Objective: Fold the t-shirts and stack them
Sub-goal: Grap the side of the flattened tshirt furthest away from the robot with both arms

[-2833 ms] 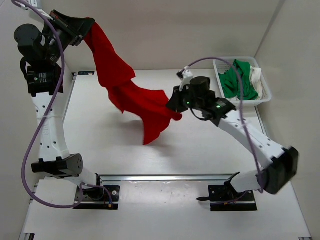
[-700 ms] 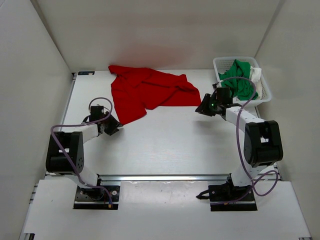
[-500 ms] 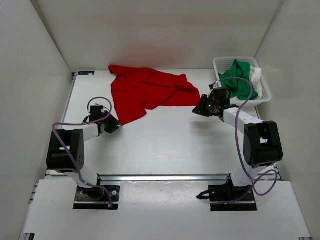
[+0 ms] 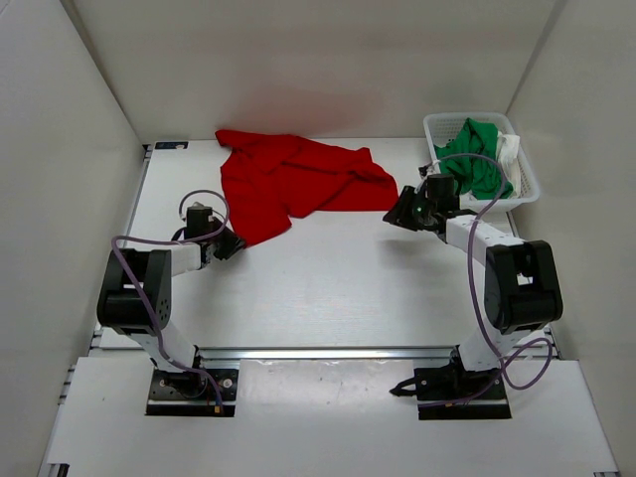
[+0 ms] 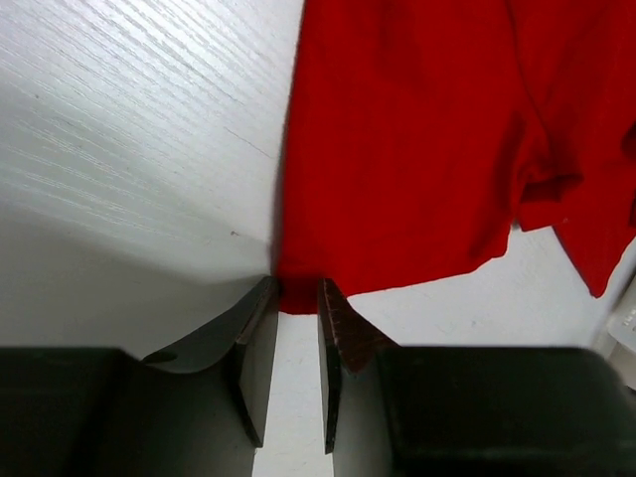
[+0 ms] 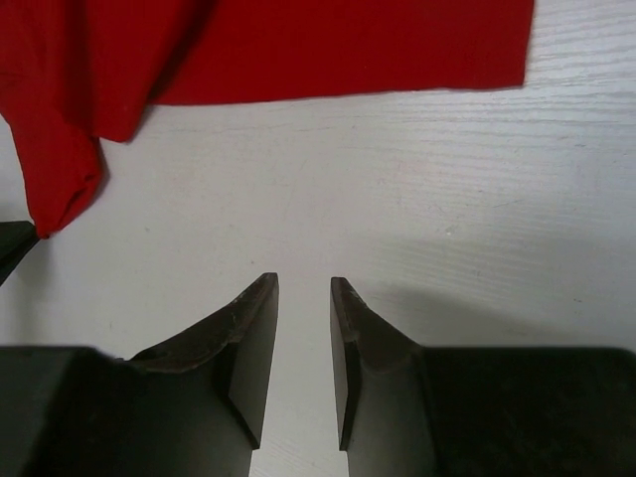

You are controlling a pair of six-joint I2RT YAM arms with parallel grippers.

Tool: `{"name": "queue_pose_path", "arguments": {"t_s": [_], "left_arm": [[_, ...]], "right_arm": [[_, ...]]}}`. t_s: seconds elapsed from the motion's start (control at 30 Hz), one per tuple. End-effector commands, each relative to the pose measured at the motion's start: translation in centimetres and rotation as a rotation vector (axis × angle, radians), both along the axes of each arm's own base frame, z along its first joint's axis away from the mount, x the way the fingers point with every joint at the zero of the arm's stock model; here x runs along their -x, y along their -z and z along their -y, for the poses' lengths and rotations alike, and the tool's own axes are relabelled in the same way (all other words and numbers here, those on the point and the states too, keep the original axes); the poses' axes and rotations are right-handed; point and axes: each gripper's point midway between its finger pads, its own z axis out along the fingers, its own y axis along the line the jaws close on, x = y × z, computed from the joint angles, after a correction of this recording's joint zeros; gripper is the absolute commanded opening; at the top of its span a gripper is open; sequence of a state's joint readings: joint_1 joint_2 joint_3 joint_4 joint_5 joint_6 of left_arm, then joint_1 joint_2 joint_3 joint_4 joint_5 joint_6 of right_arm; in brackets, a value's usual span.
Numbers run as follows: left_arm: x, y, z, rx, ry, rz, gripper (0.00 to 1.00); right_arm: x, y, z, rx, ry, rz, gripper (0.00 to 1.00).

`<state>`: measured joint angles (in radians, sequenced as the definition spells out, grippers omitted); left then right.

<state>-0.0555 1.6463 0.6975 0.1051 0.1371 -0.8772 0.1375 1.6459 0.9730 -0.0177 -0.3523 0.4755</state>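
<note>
Directly at the left tool (image 5: pixel 296 290) lies the red t-shirt (image 5: pixel 417 139).

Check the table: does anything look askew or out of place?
The red t-shirt lies rumpled and skewed at the far side of the table, not spread flat. The green t-shirt sits heaped in the basket.

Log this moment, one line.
red cloth short-sleeved t-shirt spread unfolded | left end effector at its corner | right end effector open, empty
</note>
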Motion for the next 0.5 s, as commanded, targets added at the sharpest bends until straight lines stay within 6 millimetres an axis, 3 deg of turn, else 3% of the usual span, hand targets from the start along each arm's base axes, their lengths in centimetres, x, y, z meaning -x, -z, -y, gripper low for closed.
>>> {"name": "queue_pose_path", "arguments": {"t_s": [0.0,0.27,0.33,0.47], "left_arm": [[0.5,0.9,-0.6,-0.036,-0.01,-0.038,0.33],[0.3,-0.1,-0.7,-0.059,-0.015,-0.017,0.0],[-0.1,-0.9,-0.9,-0.062,-0.021,0.001,0.0],[-0.6,-2.1,-0.9,-0.08,-0.015,0.038,0.0]], "right_arm": [[-1.0,-0.9,0.7,-0.012,0.02,0.053,0.27],[-2.7,0.7,4.3,0.023,0.141,0.027,0.33],[-3.3,1.6,5.3,0.049,0.172,0.015,0.36],[-3.7,3.0,5.2,0.066,0.166,-0.016,0.38]]}}
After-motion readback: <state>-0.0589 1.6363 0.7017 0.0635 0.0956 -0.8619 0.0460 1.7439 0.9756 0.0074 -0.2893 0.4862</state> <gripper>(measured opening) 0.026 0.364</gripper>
